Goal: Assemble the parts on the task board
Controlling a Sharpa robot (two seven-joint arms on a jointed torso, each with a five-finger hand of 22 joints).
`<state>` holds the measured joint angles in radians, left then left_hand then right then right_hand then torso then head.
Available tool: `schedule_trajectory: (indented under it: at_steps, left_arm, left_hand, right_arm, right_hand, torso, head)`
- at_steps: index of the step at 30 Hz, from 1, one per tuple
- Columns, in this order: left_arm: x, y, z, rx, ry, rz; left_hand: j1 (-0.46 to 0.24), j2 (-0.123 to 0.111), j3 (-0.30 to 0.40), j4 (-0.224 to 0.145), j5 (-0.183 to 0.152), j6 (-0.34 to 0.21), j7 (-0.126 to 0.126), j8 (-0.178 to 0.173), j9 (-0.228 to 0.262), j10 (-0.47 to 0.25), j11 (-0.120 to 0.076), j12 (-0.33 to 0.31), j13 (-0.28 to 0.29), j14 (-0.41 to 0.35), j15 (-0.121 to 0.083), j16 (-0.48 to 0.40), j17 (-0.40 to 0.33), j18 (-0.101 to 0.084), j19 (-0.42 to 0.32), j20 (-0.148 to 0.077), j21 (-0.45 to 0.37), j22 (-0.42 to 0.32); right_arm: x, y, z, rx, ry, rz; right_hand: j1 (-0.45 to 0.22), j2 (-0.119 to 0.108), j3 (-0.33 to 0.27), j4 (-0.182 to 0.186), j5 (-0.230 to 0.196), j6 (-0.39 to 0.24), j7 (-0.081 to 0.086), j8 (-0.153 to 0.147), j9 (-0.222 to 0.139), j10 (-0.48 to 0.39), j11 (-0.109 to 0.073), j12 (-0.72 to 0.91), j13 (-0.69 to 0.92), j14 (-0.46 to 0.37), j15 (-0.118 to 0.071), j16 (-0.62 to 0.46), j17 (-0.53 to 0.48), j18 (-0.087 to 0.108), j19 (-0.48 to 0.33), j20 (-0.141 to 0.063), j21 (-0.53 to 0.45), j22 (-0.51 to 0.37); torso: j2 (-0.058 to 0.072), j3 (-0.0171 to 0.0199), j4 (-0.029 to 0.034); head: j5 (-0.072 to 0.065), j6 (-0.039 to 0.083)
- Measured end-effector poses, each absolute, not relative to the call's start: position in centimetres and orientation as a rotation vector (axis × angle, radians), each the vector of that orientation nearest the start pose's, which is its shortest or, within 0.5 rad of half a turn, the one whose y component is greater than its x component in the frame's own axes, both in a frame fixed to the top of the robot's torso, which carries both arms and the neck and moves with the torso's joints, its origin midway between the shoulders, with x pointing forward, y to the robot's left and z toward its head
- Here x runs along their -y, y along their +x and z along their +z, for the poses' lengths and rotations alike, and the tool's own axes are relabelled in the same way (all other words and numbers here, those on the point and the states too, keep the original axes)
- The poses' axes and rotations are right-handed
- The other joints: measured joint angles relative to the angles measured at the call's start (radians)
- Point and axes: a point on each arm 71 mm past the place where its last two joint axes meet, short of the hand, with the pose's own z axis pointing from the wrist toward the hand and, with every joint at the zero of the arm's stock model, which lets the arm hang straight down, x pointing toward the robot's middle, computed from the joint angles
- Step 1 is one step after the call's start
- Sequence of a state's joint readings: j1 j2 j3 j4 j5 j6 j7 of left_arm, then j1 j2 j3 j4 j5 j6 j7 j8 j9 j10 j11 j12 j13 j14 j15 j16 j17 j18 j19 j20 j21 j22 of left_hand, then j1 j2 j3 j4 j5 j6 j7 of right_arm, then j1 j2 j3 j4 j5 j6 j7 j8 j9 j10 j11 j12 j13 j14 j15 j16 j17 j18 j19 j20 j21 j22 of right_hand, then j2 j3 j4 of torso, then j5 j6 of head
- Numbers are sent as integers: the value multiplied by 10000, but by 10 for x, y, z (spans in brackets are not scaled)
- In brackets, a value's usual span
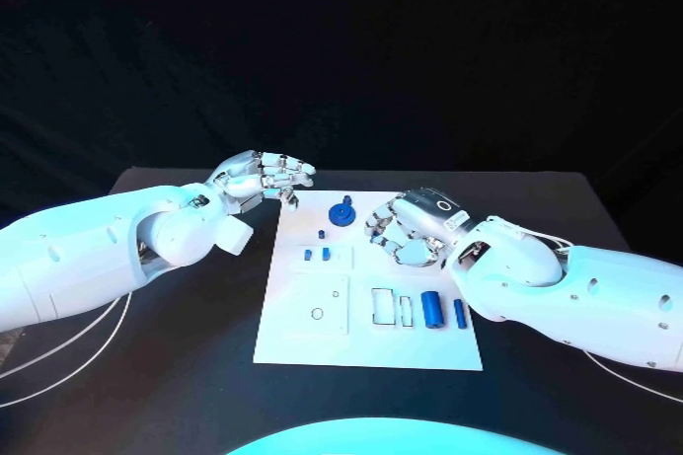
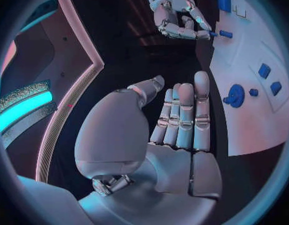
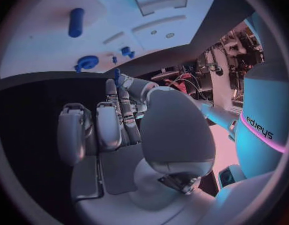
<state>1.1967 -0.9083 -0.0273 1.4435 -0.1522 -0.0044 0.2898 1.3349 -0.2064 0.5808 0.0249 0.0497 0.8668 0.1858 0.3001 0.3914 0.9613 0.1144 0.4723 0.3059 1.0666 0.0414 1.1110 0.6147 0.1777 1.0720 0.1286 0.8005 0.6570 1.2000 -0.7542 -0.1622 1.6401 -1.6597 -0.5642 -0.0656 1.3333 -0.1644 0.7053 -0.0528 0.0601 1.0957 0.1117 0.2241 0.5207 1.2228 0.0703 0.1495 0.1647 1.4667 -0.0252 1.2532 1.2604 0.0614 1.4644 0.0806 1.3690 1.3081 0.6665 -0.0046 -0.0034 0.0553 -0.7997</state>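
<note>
- Your task board [image 1: 306, 341] is a white plate lying at the middle of the black bench [image 1: 171, 396], marked with outlined recesses.
- Nearest you on it, toward 5 o'clock, stand two blue parts: a thick cylinder [image 1: 431, 311] and, just beside it, a slim bar [image 1: 460, 313].
- Farther in lie two small blue blocks [image 1: 316, 255]; a blue gear [image 1: 341, 214] sits at the board's 12 o'clock edge.
- Your right robot hand [image 1: 403, 228] hovers over the board's 2 o'clock area, fingers curled; a small blue piece [image 2: 225, 34] shows at its fingertips, though you cannot tell whether it is gripped.
- Your left robot hand [image 1: 262, 179] sits at 11 o'clock off the board, fingers straight and close together, holding nothing.
</note>
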Motion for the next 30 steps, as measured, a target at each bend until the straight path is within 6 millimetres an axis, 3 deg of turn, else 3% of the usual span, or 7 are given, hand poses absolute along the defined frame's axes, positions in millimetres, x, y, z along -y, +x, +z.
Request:
schedule_trajectory:
  at_steps: [6,16,25,30]
  left_arm:
    - [-246,497,-185,-16490,-9606,-15920]
    - [-241,503,-186,-16466,-9595,-15909]
    - [-235,505,-186,-16482,-9543,-15997]
    - [-234,505,-186,-16479,-9536,-16007]
  left_hand:
    - [0,0,0,0,0,0,0,0,0,-36,37,38,0,0,0,0,0,0,0,0,0,-14]
    - [0,0,1,0,0,0,-1,0,-1,-36,37,38,0,0,0,0,0,0,0,0,0,-14]
    - [0,0,-56,56,0,0,0,0,-1,-36,36,38,0,0,0,0,-10,1,36,37,-38,-35]
    - [0,0,-56,56,0,1,-1,0,-2,-36,36,38,0,0,0,0,-10,1,36,36,-38,-34]
  right_arm:
    - [99,422,-202,-14101,-4008,9078]
    - [78,413,-232,-14477,-4073,9539]
    - [68,404,-254,-14772,-4181,9693]
    - [66,402,-259,-14836,-4268,9665]
  right_hand:
    - [-1,-1,0,0,0,0,0,-1,0,0,1,-36,1,0,0,0,-1,0,0,0,0,-1]
    - [-2,-2,26,-27,0,-1,-1,-2,-2,1,1,-87,-4,0,1,0,-1,0,0,0,-1,-2]
    - [-3,-3,26,-27,45,-1,-1,-12,6,1,2,-84,-8,0,1,0,-2,0,0,0,-1,-3]
    - [-3,-4,25,-27,45,-1,-1,-20,5,1,2,-51,-8,0,1,0,-3,0,0,0,-1,-4]
  torso:
    - [-9,-32,-11]
    - [-38,-76,8]
    - [-29,-51,-5]
    - [-19,-51,-5]
  head:
    - [381,-88]
    - [823,-269]
    - [1210,-498]
    - [1300,-573]
